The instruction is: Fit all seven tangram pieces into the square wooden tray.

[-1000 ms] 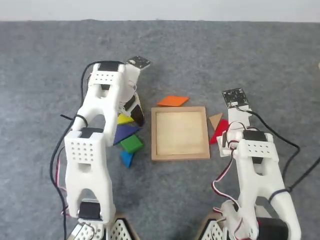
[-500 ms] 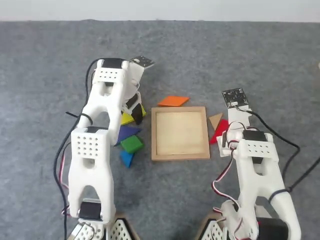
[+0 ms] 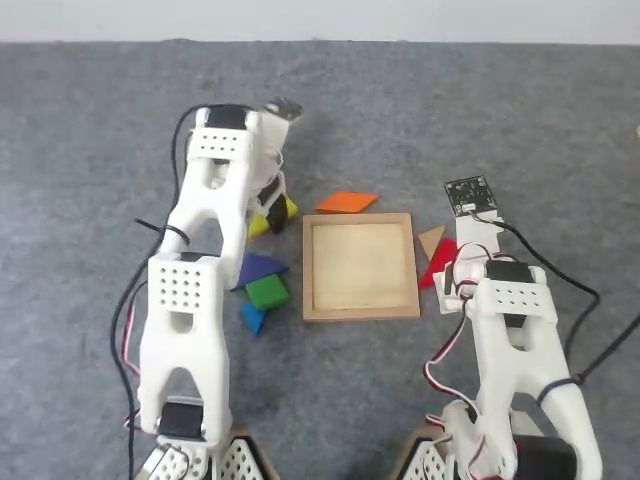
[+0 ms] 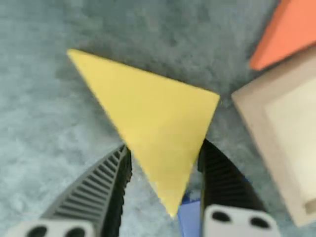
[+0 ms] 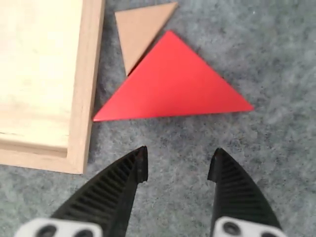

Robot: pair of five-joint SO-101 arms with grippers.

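Tangram set with the square wooden tray [image 3: 360, 218] lying between the two arms; all seven pieces are outside it.

Left gripper [image 4: 163, 153]: its two ribbed fingers [image 4: 106, 185] press on opposite edges of the yellow triangle [image 4: 148, 116], pinching it near one corner. Most of the triangle extends forward past the fingertips. Whether it touches the grey mat [image 3: 500, 120] cannot be told. Under the pinched corner, between the fingers, a strip of the dark blue triangle [image 4: 190, 217] shows. Ahead of this gripper and to one side lies a corner of the tray, and just beyond that corner is the orange parallelogram [image 4: 291, 29]. In the high view, back from the gripper toward its arm's base, the dark blue triangle, the green square [image 3: 267, 292] and the small blue triangle [image 3: 253, 317] follow in that order. All three lie beside the tray's outer rim.

Right gripper [image 5: 177, 158]: the fingers are spread apart with bare mat between them. Just ahead of the fingertips lies the red triangle [image 5: 173, 84], its long edge turned toward the gripper and one sharp corner reaching the tray's outer rim. Beyond it the tan triangle [image 5: 138, 29] sits just beside the red triangle's slanted edge, near the same rim.
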